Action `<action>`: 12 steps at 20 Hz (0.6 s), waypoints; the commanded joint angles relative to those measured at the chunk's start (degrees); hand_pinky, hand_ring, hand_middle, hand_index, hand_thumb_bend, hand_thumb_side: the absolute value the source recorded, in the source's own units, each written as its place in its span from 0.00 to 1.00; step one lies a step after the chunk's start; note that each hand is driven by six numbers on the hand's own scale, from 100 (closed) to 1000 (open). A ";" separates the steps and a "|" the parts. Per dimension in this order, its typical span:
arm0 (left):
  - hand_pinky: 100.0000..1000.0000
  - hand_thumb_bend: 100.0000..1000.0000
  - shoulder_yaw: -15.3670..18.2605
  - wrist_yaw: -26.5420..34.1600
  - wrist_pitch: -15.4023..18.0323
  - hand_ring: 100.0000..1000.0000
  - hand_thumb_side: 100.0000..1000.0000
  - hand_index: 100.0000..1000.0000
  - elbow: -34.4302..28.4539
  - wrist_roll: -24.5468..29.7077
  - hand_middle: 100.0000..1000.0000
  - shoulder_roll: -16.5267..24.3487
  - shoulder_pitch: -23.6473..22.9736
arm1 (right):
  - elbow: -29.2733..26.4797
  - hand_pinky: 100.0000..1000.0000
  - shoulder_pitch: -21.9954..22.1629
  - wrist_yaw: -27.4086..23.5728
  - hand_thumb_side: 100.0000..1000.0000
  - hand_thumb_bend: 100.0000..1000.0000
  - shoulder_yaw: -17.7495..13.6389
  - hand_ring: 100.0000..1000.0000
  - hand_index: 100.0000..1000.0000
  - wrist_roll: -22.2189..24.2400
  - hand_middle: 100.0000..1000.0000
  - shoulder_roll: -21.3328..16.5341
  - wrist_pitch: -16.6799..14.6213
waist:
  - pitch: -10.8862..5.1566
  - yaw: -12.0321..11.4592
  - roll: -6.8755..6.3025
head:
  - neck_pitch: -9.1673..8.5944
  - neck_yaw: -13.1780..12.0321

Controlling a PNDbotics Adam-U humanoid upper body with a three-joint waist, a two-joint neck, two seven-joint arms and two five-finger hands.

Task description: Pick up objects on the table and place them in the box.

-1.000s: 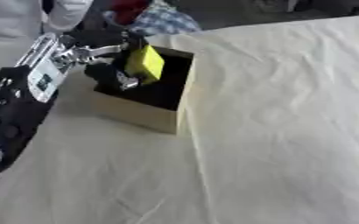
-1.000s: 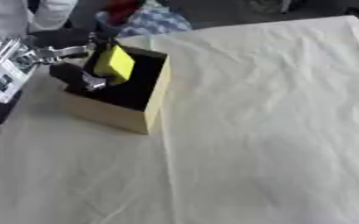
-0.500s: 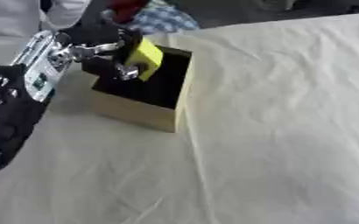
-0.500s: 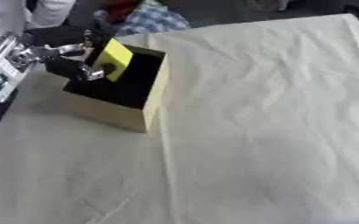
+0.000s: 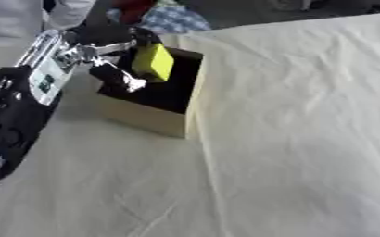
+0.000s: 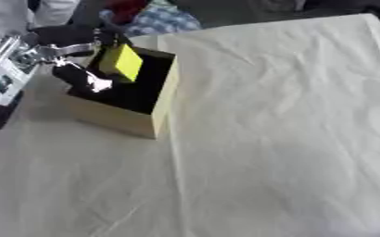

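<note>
Cream cloth (image 5: pixel 307 115) covers our table; our left hand (image 5: pixel 112 69) pinches a small yellow rigid block (image 5: pixel 154 62) by opposite faces over the tan cardboard box (image 5: pixel 144 118); it looks light.

Creased cream cloth (image 5: pixel 290 115) over the whole table, matt and soft-looking, rumpled in shallow folds. Box (image 5: pixel 148 121) of pale tan board, matt outside, dark and dull inside. Yellow block (image 5: pixel 154 62) smooth, flat-coloured, without shine. Left hand (image 5: pixel 116 76) of black matt shell and bright silver metal, glinting at the fingertips. Checked blue and white fabric (image 5: pixel 175 21) beyond the table's far edge.
</note>
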State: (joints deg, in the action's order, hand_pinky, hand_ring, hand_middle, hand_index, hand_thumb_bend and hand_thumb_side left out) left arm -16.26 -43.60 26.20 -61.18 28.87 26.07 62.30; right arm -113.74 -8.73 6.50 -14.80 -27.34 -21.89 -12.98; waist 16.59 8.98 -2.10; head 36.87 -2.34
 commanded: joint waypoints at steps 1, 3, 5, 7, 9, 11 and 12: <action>0.89 0.23 1.06 0.09 -1.22 0.93 0.84 0.92 -1.30 -1.13 0.88 0.88 1.70 | -0.85 0.55 -0.21 -0.46 0.90 0.00 -0.53 0.62 0.66 -0.09 0.44 -0.68 0.08 | -1.41 -0.05 0.26 | 0.48 0.18; 0.86 0.15 0.74 -1.38 -1.84 0.92 0.10 0.89 -1.90 -2.47 0.87 1.03 1.69 | -0.85 0.55 -0.22 -0.54 0.90 0.00 -0.51 0.62 0.66 -0.11 0.44 -0.70 0.04 | -1.43 -0.05 0.25 | 0.52 0.19; 0.87 0.23 0.69 -2.24 -2.02 0.92 0.78 0.92 -1.80 -3.22 0.88 0.72 1.57 | -0.85 0.55 -0.19 -0.64 0.90 0.00 -0.52 0.62 0.66 -0.20 0.44 -0.67 0.04 | -1.43 -0.06 0.29 | 0.56 0.22; 0.89 0.39 0.74 -2.51 -2.00 0.93 1.00 0.93 -1.57 -3.89 0.88 0.62 1.62 | -0.85 0.55 -0.13 -0.72 0.90 0.00 -0.54 0.62 0.66 -0.30 0.44 -0.63 0.08 | -1.45 -0.09 0.32 | 0.60 0.28; 0.90 0.42 0.64 -3.13 -1.83 0.95 1.00 0.94 -1.41 -4.36 0.89 0.61 1.68 | -0.85 0.55 -0.15 -0.79 0.90 0.00 -0.55 0.62 0.66 -0.37 0.44 -0.62 0.13 | -1.46 -0.14 0.32 | 0.62 0.29; 0.91 0.23 0.62 -4.27 -1.49 0.95 0.43 0.94 -1.34 -4.74 0.90 0.70 1.75 | -0.85 0.55 -0.17 -0.86 0.90 0.00 -0.49 0.62 0.66 -0.31 0.44 -0.63 0.16 | -1.51 -0.21 0.29 | 0.68 0.32; 0.90 0.24 0.62 -4.95 -1.31 0.95 0.10 0.95 -1.24 -4.78 0.90 0.71 1.73 | -0.85 0.55 -0.17 -0.88 0.90 0.00 -0.48 0.61 0.66 -0.29 0.44 -0.63 0.18 | -1.53 -0.25 0.27 | 0.71 0.33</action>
State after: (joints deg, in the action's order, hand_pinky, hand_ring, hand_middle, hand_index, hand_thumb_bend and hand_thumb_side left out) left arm -16.07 -47.79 24.73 -61.86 24.54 26.07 62.50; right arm -113.74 -8.58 6.01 -14.80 -27.51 -21.49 -12.85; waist 16.48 8.74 -2.07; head 37.22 -2.14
